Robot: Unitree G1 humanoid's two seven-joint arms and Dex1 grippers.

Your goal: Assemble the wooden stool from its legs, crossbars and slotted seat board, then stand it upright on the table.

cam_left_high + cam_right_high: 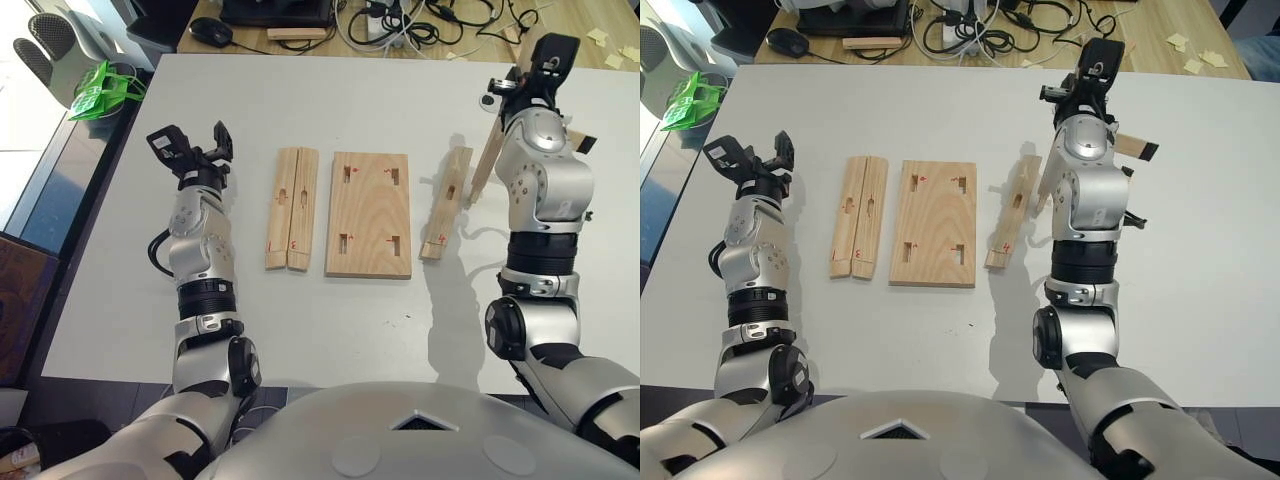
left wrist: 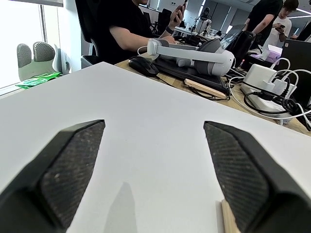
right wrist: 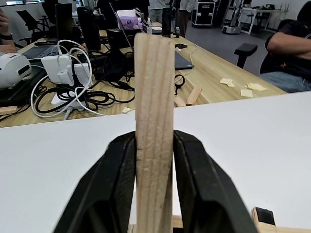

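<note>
Wooden bar (image 3: 154,73) clenched in right gripper (image 3: 154,141) above table (image 1: 300,100), beside single leg (image 1: 445,203); left gripper (image 1: 196,142) spread wide, grasping nothing, near paired legs (image 1: 292,208); slotted seat board (image 1: 369,213) flat between.

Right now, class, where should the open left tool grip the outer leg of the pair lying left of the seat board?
Probably the left tool should come from above at the near end: the outer leg lies flat against its twin, and even there a finger would have to part them.
</note>
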